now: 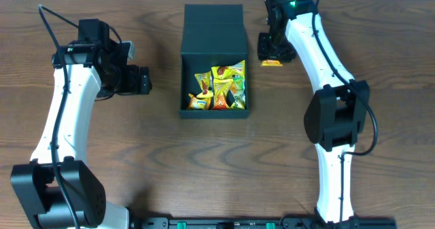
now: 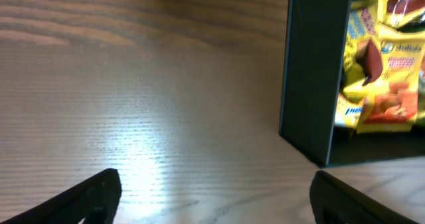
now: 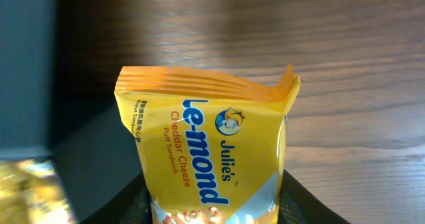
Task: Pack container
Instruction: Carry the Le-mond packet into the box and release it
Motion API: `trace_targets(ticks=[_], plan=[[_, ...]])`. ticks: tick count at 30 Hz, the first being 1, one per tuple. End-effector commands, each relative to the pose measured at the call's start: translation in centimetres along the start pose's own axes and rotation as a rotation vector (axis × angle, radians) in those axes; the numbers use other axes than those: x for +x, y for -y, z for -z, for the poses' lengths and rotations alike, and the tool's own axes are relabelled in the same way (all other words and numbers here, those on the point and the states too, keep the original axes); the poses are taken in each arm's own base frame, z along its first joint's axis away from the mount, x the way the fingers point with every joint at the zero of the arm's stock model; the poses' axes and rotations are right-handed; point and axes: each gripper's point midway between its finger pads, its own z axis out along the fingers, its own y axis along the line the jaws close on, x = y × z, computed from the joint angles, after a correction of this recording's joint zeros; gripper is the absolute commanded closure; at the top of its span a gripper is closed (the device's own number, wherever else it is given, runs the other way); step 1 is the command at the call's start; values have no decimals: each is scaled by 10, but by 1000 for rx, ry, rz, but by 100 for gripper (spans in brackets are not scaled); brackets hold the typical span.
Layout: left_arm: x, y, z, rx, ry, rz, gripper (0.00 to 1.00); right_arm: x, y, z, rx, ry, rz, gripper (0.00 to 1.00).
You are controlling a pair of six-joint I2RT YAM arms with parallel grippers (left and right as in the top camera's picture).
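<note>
Wood-grain table (image 1: 156, 141); container (image 1: 213, 28) at centre, lid flapped open, at least four yellow packets (image 1: 221, 90) inside. One further packet (image 3: 206, 164) is pinched in my right gripper (image 1: 272, 54), just beside the container's right wall. Advice: lift clear of the wall, centre over the opening, then release. Left gripper (image 2: 212, 204) spread, empty.

I see a dark brown wood-grain surface (image 1: 204, 168) filling the overhead view. On my left wrist feed, a pale glare (image 2: 143, 151) washes across its grain.
</note>
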Motion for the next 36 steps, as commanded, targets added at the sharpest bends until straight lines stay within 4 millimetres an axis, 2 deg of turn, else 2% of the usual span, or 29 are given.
trace_targets(ticks=[1, 11, 19, 23, 30, 36], plan=[[-4, -9, 3, -50, 26, 65, 6, 8, -36, 12, -138, -24, 45, 66], [-9, -18, 4, -104, 50, 110, 2, 56, -135, 20, -318, -85, 228, 67], [-9, -18, 4, -104, 50, 109, 3, 95, -188, 21, -340, -92, 366, 68], [-9, -18, 4, -104, 50, 109, 3, 106, -200, 21, -334, -88, 402, 68], [-8, -18, 4, -104, 48, 109, 2, 118, -206, 12, -262, -79, 409, 67], [-2, -20, 4, -114, 22, 106, 3, 129, -202, -19, -269, -146, 327, 69]])
